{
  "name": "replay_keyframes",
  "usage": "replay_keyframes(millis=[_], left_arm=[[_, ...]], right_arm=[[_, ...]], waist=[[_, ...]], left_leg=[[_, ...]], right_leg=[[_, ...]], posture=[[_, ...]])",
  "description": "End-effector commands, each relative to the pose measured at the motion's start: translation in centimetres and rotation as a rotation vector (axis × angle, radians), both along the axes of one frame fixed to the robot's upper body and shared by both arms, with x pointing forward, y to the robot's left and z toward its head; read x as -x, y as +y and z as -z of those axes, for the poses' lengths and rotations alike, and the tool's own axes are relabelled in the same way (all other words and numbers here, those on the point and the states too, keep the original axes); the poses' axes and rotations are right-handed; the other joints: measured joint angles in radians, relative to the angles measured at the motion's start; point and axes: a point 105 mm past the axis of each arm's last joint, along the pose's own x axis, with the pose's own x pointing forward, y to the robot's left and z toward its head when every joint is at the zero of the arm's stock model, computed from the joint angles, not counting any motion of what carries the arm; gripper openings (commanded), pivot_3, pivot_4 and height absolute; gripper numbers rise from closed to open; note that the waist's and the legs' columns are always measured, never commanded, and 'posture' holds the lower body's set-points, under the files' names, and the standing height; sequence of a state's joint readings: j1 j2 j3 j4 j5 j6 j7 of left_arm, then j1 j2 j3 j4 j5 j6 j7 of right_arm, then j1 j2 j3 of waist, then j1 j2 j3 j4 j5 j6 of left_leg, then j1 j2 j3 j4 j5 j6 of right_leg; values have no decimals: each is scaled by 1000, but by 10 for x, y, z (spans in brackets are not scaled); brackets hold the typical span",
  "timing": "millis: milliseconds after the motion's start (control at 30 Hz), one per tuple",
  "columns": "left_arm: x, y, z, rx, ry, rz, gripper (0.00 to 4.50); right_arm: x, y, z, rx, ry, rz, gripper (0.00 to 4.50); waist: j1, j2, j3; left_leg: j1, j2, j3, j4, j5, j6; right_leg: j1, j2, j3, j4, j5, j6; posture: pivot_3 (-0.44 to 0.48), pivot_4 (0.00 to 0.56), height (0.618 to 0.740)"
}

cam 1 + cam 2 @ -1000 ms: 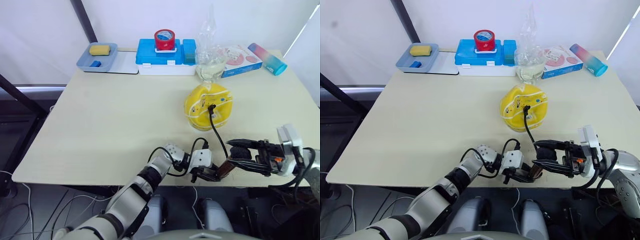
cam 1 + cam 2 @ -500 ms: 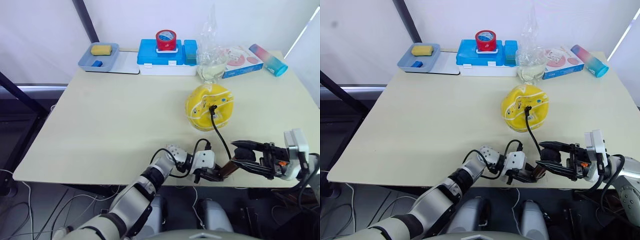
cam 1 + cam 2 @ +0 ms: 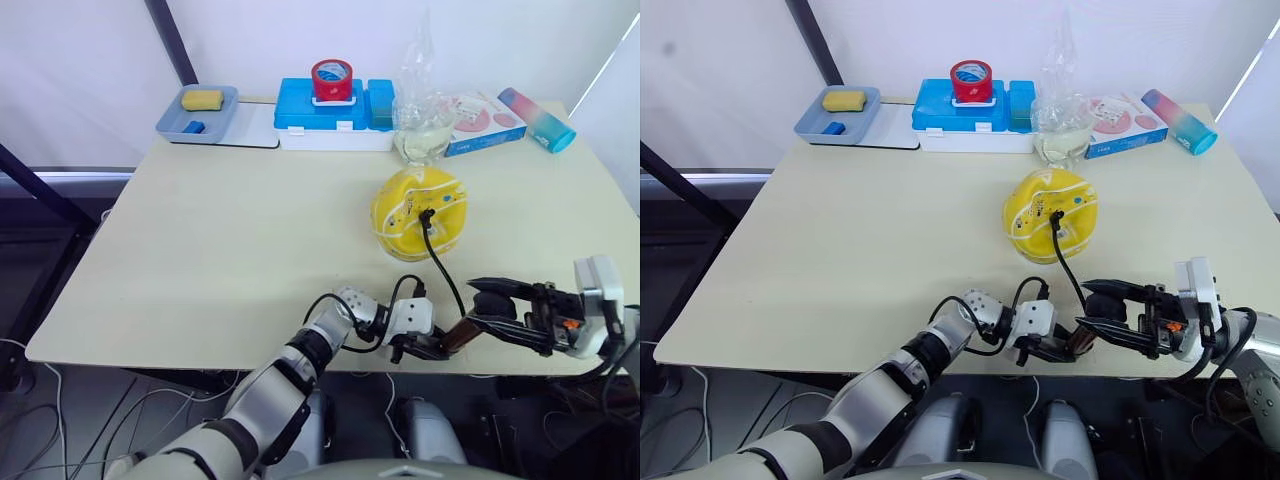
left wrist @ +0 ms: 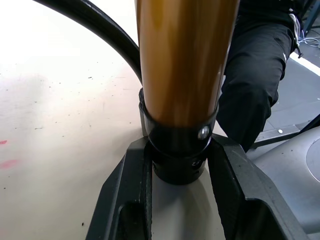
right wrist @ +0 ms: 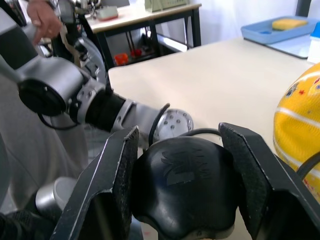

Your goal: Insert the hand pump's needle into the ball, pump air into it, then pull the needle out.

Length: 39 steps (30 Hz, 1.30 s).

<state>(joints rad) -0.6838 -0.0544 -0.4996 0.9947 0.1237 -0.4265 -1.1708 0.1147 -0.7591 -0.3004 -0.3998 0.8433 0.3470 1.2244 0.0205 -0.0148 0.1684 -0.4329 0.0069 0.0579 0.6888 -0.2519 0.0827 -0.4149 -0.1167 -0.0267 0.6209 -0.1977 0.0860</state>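
Observation:
The yellow ball [image 3: 405, 205] rests on the table [image 3: 230, 250], right of centre. The needle's black fitting [image 3: 425, 214] sits plugged into its top; the pin itself is hidden. A black hose [image 3: 440, 270] runs from there down to the hand pump [image 3: 457, 334] at the table's front edge. My left gripper [image 3: 428, 347] is shut on the pump's black end cap [image 4: 177, 155] below the gold barrel [image 4: 180, 60]. My right gripper [image 3: 487, 305] is shut on the pump's black handle [image 5: 182, 185], with fingers [image 5: 120, 185] on both sides.
Along the far edge stand a blue tray [image 3: 195, 112] with a yellow sponge, a blue box [image 3: 330, 118] topped by a red tape roll [image 3: 331, 78], a clear plastic bag [image 3: 420, 110], a printed carton [image 3: 480, 120] and a pink-blue bottle [image 3: 535, 118]. A person's hand [image 5: 42, 20] shows beyond.
Both grippers with the pump have drifted slightly to the right, the right wrist drawing back a little. Ball, hose and fitting stay as they were.

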Motion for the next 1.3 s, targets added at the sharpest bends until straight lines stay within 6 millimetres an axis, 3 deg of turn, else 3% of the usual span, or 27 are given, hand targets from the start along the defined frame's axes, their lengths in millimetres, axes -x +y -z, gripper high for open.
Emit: replay_keyframes(millis=[33,467,867,1100,1300], left_arm=[[7,11,19,-77,13,16,1096],[2,9,21,-66,-30,-8,1096],[7,5,22,-70,-12,11,1096],[9,8,26,-81,-9,19,1096],[11,9,30,-83,-39,22,1096]], right_arm=[[2,-4,-34,-2,-131,20,2041],[7,-14,-92,-37,-178,48,2041],[11,-24,-129,-72,-216,82,2041],[12,-20,-128,-45,-194,61,2041],[14,-15,-87,-6,-54,42,2041]], waist=[[0,0,0],[-1,0,0],[-1,-1,0],[-1,-1,0],[1,-4,-2]], left_leg=[[0,0,0,0,0,0],[0,0,-1,0,0,0],[0,0,-1,0,0,0],[0,0,-1,0,0,0],[0,0,-3,0,0,0]], right_leg=[[0,0,0,0,0,0],[1,-1,-1,0,0,0],[1,-1,-2,-1,0,0],[1,-1,-2,-1,0,0],[2,-1,-3,-1,0,0]], posture=[[0,150,739],[0,150,739],[0,150,739],[0,150,739],[0,150,739]])
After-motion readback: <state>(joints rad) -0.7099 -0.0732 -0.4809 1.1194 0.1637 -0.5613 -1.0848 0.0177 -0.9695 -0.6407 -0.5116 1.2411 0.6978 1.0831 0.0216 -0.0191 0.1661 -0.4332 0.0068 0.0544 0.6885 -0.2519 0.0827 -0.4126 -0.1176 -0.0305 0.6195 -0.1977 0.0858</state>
